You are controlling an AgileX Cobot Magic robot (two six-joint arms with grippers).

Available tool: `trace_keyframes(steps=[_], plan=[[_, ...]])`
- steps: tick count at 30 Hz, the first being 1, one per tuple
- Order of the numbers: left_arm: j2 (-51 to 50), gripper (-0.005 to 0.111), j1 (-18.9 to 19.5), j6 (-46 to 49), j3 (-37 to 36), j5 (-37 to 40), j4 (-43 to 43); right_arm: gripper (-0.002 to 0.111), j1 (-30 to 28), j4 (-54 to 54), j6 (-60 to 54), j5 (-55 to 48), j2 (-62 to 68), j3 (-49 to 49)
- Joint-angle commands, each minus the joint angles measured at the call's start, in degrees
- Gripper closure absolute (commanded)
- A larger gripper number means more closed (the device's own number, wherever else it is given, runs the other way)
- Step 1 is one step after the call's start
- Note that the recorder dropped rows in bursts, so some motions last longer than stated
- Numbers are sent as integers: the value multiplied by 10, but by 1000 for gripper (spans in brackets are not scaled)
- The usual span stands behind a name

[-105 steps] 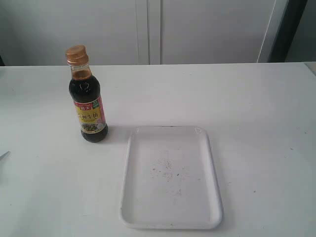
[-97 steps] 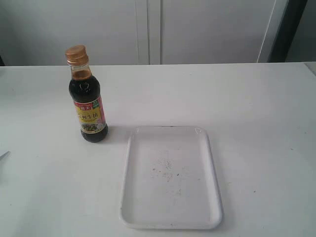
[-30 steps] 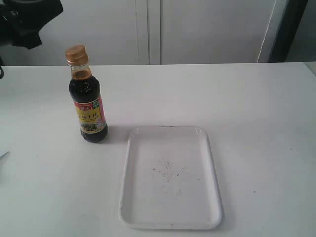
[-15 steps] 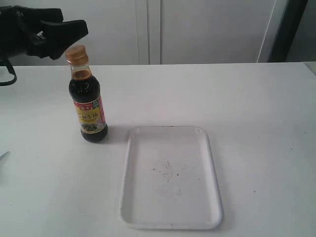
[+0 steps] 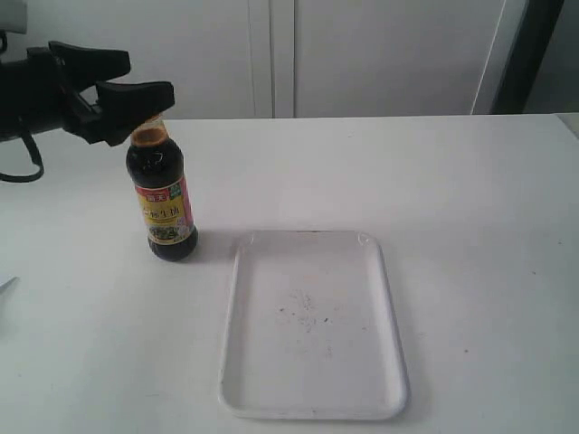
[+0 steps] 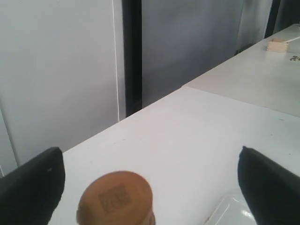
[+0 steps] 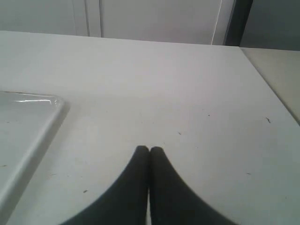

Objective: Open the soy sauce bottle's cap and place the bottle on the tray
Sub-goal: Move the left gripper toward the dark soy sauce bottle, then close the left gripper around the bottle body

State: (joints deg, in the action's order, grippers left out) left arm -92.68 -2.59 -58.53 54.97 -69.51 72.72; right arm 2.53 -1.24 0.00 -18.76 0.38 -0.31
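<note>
Orange-gold plastic marks the target: the cap [image 6: 115, 197] sits closed on top of the soy sauce bottle [image 5: 162, 192], which stands upright on the white desk [image 5: 470, 199], its long axis vertical. The left gripper [image 5: 136, 83] is at the height of the bottle's top, with its fingers spread wide. In the exterior view one black finger crosses in front of the cap and hides it; in the left wrist view the cap lies between the two fingertips [image 6: 31, 185], nearer to one than the other, and touches neither. I judge that the gripper brackets the cap from the side and would need only to centre and close, or to catch the lid's edge, to start opening it. This arm is clearly the nearer one.

The right gripper [image 7: 149, 151] has its fingers pressed together and empty. It sits low over the bare desk near one rounded corner of the tray [image 7: 44, 124] and does not show in the exterior view.

The tray [image 5: 391, 312] lies flat just beside the bottle, toward the right of the exterior view and nearer the camera. It holds nothing but a few dark specks at its middle. The bottle is well filled with dark liquid up to the shoulder, so it should be kept upright once the lid is open.
</note>
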Motion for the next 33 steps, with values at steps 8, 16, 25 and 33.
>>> trace_keyframes(steps=[8,16,25,33], plan=[[-30,2,1,115,-45,-5,-31,108,-2,0,0,5,-4,3],[-76,2,1,128,-51,-5,-50,108,-2,0,0,5,-4,3],[-121,2,1,146,-51,-5,-64,108,-2,0,0,5,-4,3],[-167,2,-17,177,-51,-5,-87,108,-2,0,0,5,-4,3]])
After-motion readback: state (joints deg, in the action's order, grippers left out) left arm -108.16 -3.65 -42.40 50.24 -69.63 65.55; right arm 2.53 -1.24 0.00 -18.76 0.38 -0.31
